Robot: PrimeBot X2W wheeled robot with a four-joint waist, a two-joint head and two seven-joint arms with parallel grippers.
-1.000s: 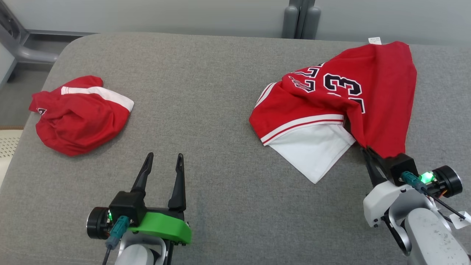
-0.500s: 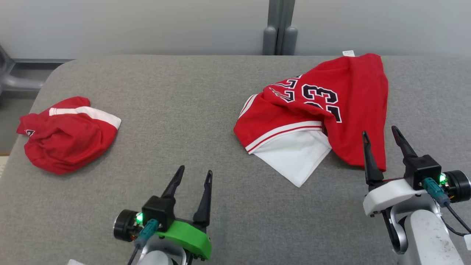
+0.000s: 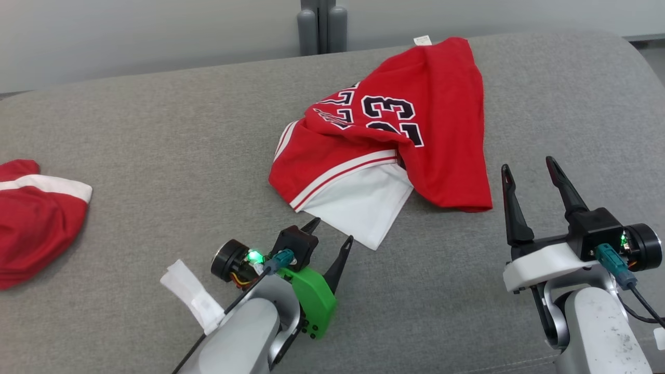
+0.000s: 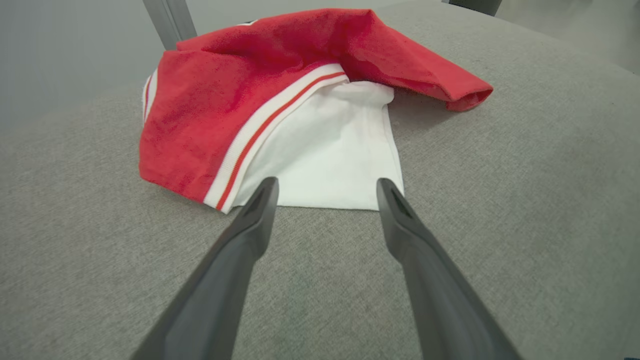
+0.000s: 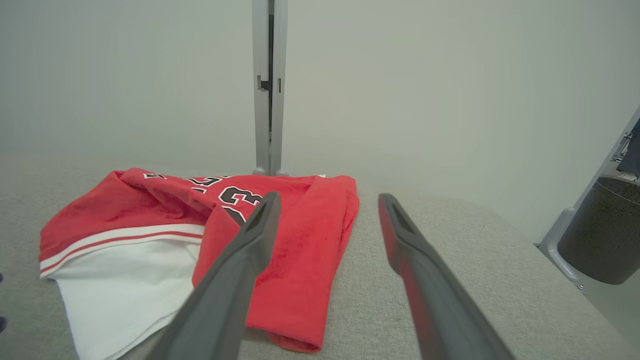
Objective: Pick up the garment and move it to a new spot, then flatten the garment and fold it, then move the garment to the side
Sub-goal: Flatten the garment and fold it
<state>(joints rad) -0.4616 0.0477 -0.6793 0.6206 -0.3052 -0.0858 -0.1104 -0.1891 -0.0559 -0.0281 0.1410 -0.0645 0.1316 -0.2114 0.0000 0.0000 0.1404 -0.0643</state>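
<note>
The garment (image 3: pixel 395 135) is a red jersey with black-and-white numbers, a striped trim and a white panel, lying crumpled on the grey cushion (image 3: pixel 182 156) right of centre. My left gripper (image 3: pixel 331 234) is open, its fingertips just short of the white panel's corner. In the left wrist view the garment (image 4: pixel 280 100) lies beyond the open left gripper (image 4: pixel 327 187), whose tips reach the white edge. My right gripper (image 3: pixel 526 166) stands open to the right of the red hem, holding nothing. The right wrist view shows the garment (image 5: pixel 165 225) ahead and left of the open right gripper (image 5: pixel 327 200).
A second red-and-white garment (image 3: pixel 36 218) lies bunched at the cushion's left edge. A grey post (image 3: pixel 322 26) rises behind the cushion against a pale wall. A dark round bin (image 5: pixel 605 230) stands off the cushion's right end.
My right gripper has opened and let go of the red hem, which now lies on the cushion. The camera has turned right. My left gripper has swung towards the white panel's corner.
</note>
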